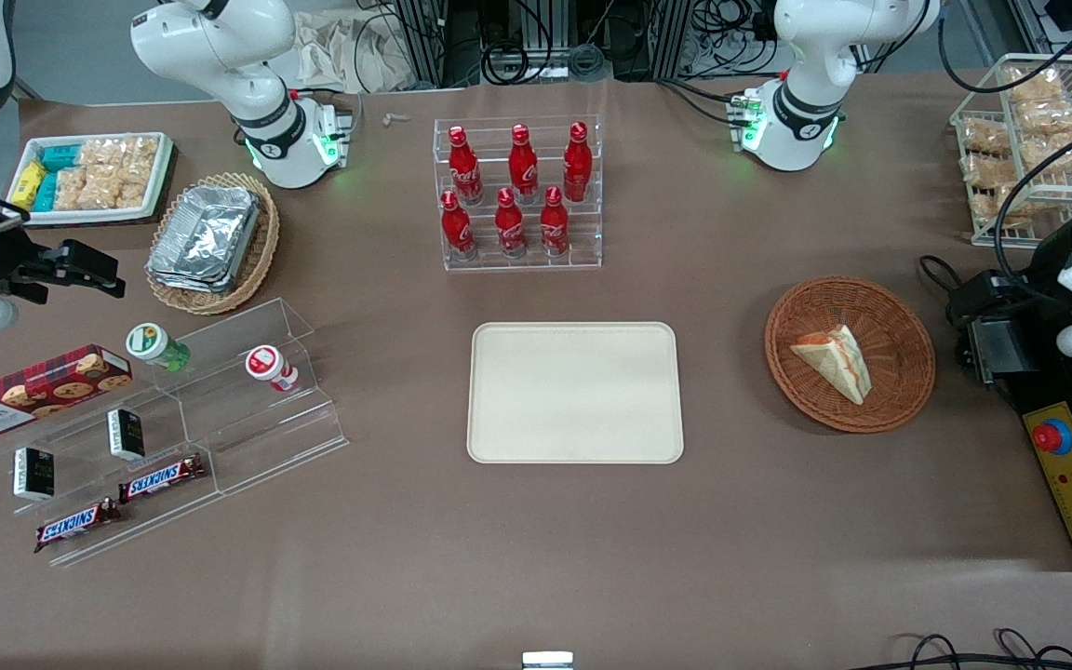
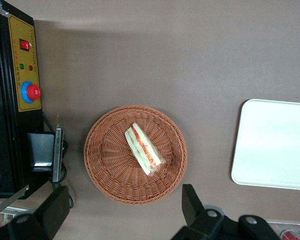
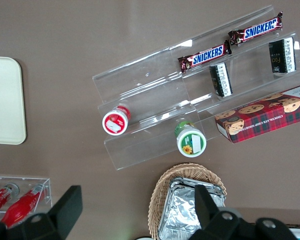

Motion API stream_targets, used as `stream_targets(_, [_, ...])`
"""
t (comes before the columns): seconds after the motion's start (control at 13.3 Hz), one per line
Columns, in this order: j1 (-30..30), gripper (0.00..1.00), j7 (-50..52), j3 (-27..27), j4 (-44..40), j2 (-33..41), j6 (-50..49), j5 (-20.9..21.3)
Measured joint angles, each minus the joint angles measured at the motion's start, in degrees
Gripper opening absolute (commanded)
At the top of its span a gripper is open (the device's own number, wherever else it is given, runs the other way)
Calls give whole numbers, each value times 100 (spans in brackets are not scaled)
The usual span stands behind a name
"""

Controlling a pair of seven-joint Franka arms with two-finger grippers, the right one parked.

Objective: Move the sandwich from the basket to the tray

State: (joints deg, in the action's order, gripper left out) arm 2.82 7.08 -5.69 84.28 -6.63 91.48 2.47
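Hand (image 2: 125, 210) first: from where I sit it hangs well above the worktop (image 1: 536, 558) with its two fingers spread wide and nothing between them, looking straight down past them at the basket (image 2: 102, 155). I read that height as a survey position, high enough to keep both basket and tray in sight before I commit to a descent.

The sandwich (image 2: 144, 149) lies in the basket, a little off the middle, standing on its edge so the red and green filling edge shows along its top. Standing like that, it offers its broad bread faces to the fingers, so I judge the hand would need to come down with the fingers straddling the wedge across its thickness rather than along its length.

In the front view the tray (image 1: 576, 392) sits bare near the middle of the worktop, well apart from the basket, which is toward the working arm's end. A rack of red bottles (image 1: 517, 191) stands farther from the front camera than the tray, clear of the straight path between the two. Nothing of the task is done yet.
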Motion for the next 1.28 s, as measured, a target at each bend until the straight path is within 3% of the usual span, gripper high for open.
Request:
stream_targets(0.45, [13, 100, 23, 9, -12, -3, -21, 0])
stream_targets(0.83, [23, 97, 1199, 18, 411, 24, -55, -2])
stream_targets(1.05, [174, 98, 1734, 32, 1252, 208, 682, -10])
stream_targets(1.28, [455, 98, 1764, 55, 2904, 619, 2323, -40])
